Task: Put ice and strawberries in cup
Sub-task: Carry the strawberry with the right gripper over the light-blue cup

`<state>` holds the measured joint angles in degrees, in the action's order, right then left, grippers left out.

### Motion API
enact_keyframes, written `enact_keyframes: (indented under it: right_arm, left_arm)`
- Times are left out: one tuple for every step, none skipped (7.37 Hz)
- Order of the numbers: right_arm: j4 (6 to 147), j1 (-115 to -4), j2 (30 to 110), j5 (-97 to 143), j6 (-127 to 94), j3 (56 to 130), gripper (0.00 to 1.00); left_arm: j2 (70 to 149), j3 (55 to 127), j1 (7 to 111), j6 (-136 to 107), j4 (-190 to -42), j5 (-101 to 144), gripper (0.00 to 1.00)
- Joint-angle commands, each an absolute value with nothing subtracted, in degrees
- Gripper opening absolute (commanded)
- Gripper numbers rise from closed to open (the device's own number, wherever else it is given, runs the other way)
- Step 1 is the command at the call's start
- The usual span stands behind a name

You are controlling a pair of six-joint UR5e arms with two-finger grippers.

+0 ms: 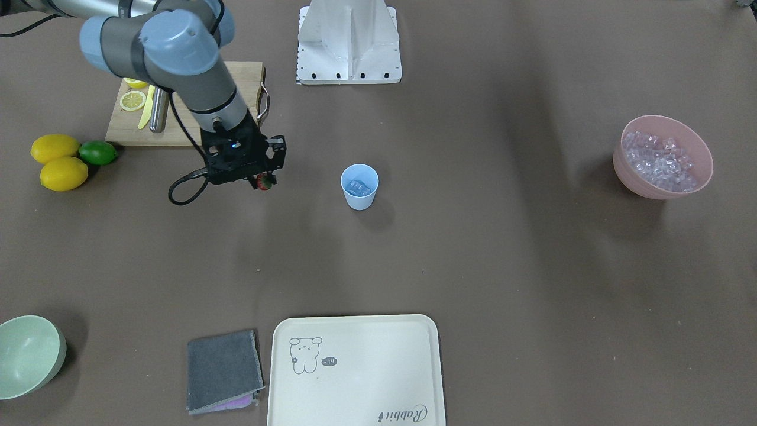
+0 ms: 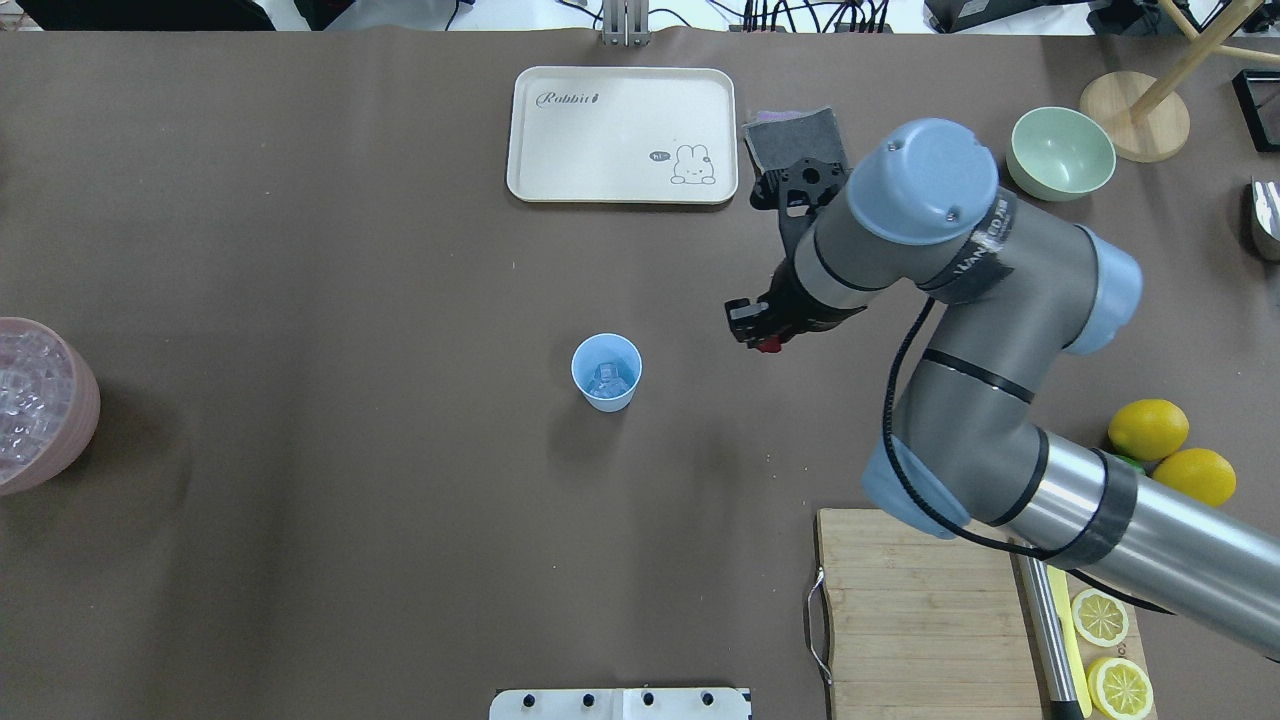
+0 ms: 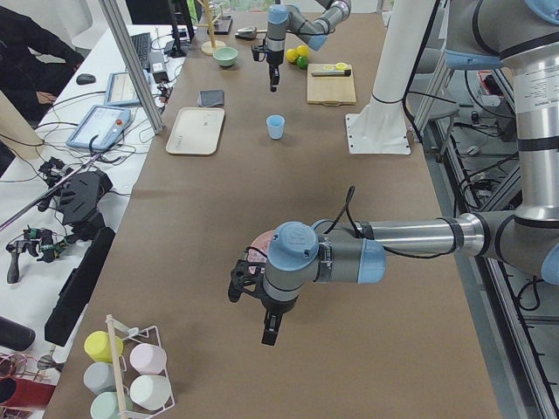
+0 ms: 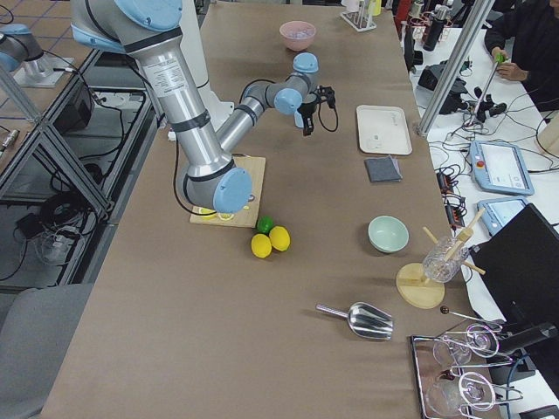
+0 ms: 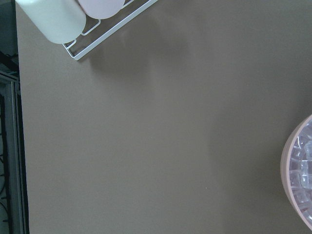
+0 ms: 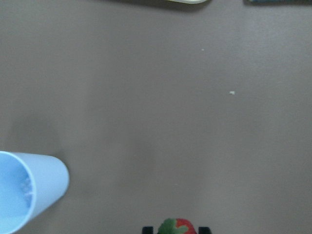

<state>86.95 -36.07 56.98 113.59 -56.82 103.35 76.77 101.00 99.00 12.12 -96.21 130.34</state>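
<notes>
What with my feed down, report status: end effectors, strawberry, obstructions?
Right end effector shut on strawberry, aloft beside cup. Cup holds ice. Left end effector near pink bowl, state unreadable. Nothing between strawberry and cup.

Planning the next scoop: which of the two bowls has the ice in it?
The pink bowl, at the table's end on the robot's left: it is heaped with ice cubes. The pale green bowl looks empty.
</notes>
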Motion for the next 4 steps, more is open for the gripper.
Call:
enact_keyframes:
  right_arm:
    - [87.9,-31.7,47.8,111.8,-66.1,99.6,0.00]
    - [87.8,-31.0,44.7,110.9,-66.8,96.3,0.00]
    - [87.6,-30.9,42.8,110.4,-67.0,94.0,0.00]
    - [87.5,-30.3,42.5,109.4,-67.0,93.8,0.00]
  left_arm:
    - [76.8,100.5,99.0,12.1,-96.2,130.3,0.97]
    - [77.0,99.9,98.8,12.1,-96.2,130.3,0.97]
    - [77.1,99.8,98.7,12.0,-96.2,130.3,0.97]
    - [77.1,99.8,98.7,12.0,-96.2,130.3,0.97]
